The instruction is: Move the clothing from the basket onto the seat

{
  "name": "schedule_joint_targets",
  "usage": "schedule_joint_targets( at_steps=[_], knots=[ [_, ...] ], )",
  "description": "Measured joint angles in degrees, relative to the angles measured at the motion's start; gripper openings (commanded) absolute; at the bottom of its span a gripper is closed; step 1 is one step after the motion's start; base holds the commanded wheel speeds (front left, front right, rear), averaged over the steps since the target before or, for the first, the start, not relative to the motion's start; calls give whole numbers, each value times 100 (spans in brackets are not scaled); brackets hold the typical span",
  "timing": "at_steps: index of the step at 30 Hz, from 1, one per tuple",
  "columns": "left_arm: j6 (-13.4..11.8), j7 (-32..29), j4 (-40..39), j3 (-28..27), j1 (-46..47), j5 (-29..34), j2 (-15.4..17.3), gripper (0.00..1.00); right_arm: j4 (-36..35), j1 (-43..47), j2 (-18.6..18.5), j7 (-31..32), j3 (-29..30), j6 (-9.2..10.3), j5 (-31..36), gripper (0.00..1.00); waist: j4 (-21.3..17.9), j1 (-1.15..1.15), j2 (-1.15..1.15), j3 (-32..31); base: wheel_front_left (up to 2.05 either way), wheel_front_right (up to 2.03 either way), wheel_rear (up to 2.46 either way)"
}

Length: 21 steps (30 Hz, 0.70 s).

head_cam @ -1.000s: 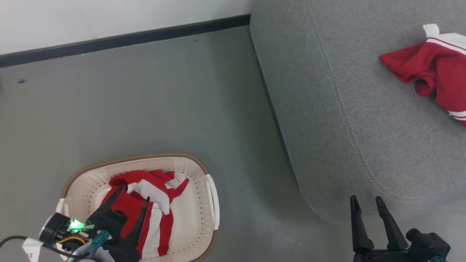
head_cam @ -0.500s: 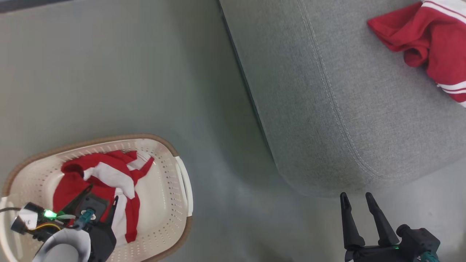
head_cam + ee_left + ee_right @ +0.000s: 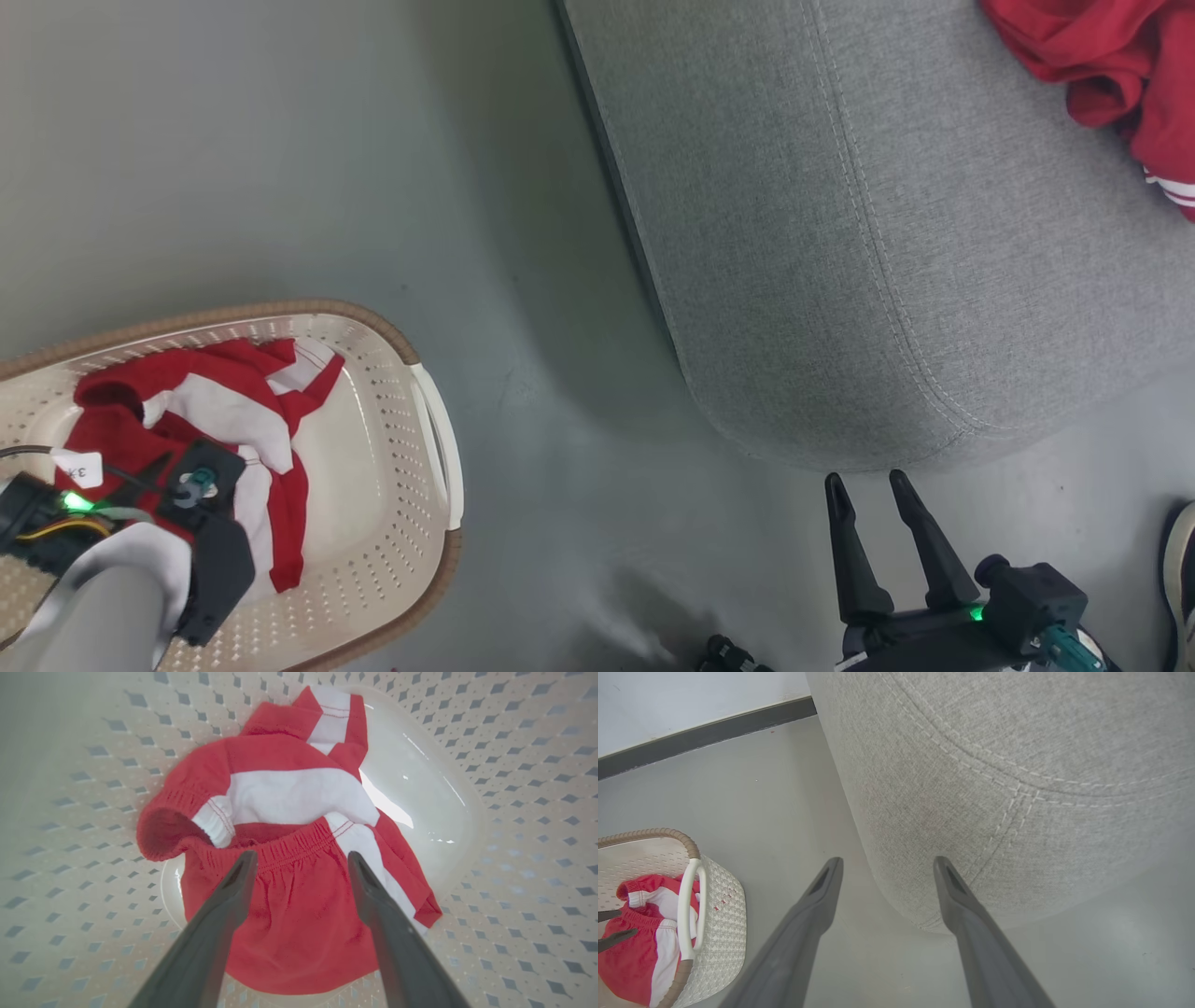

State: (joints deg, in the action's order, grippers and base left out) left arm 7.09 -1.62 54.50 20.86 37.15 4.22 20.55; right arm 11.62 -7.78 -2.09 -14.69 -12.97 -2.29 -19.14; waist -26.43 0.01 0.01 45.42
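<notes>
A red garment with white panels (image 3: 224, 420) lies crumpled in the cream basket (image 3: 378, 467) on the floor at the lower left. My left gripper (image 3: 301, 858) hangs open just above it, one finger on each side of the elastic waistband (image 3: 289, 847); in the head view its wrist (image 3: 210, 551) hides the fingers. Another red garment (image 3: 1120, 56) lies on the grey seat (image 3: 840, 233) at the top right. My right gripper (image 3: 868, 485) stands open and holds nothing, just short of the seat's rounded corner (image 3: 971, 812).
Grey floor (image 3: 373, 140) lies between the basket and the seat. A shoe (image 3: 1181, 579) shows at the lower right edge. A dark baseboard (image 3: 705, 735) runs under a white wall beyond the basket (image 3: 719, 896).
The head camera has tipped down, so the wall has slid out of view. My left gripper has sunk deeper into the basket over the garment. The right gripper stays open by the seat corner.
</notes>
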Motion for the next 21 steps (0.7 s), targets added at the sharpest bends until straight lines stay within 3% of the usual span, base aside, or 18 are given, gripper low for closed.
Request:
schedule_joint_targets(
  at_steps=[6,21],
  knots=[
    [-3,-406,320,-4,164,58,105,100,-96,-137,3,0,-156,93,-119,100,-63,0,0,206,0,0,0],
    [-86,-1200,849,185,934,323,-75,100,-436,-234,5,0,-298,272,-191,100,-43,0,0,638,0,0,0]
  ],
)
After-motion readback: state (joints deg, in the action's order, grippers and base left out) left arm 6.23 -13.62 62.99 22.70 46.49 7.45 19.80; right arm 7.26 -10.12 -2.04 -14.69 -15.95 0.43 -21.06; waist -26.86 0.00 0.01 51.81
